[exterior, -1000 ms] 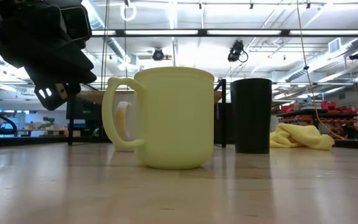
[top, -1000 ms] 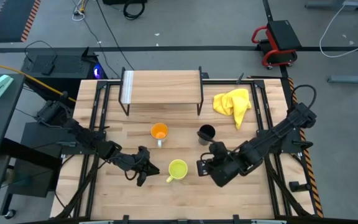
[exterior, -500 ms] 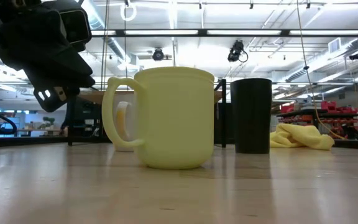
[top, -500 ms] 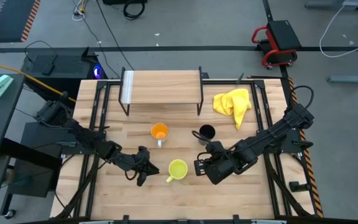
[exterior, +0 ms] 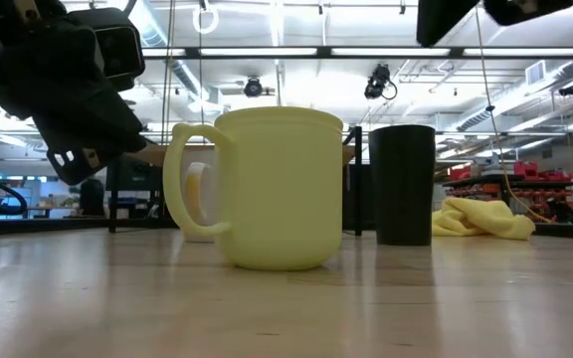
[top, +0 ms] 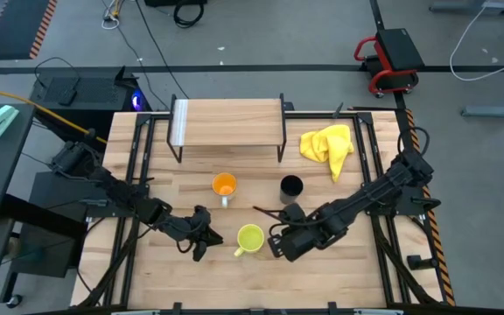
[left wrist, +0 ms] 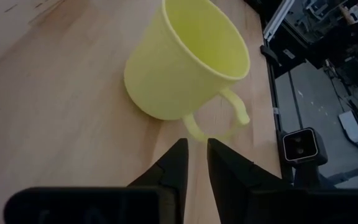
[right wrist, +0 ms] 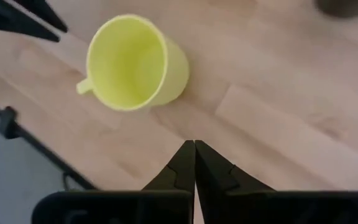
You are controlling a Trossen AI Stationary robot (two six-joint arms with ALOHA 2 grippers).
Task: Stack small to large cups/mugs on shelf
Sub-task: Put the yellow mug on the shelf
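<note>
The yellow-green mug (top: 250, 237) stands upright on the table near its near edge, handle (left wrist: 218, 124) toward the near-left. My left gripper (top: 210, 236) hovers low just left of it, open by a narrow gap, fingertips (left wrist: 194, 144) short of the handle. My right gripper (top: 274, 245) is shut and hangs above the table just right of the mug (right wrist: 135, 62). The orange-inside mug (top: 224, 185) and the black cup (top: 291, 186) stand in mid-table. The shelf (top: 227, 122) stands on its black legs at the far side.
A crumpled yellow cloth (top: 327, 144) lies right of the shelf. Black frame rails run along both table sides. Bare wood lies between the mugs and the shelf. In the low view the black cup (exterior: 403, 184) stands behind and right of the yellow-green mug (exterior: 282, 189).
My right gripper has come down a little beside the yellow-green mug, staying shut; its arm now shows at the top of the low view. The mugs have not moved.
</note>
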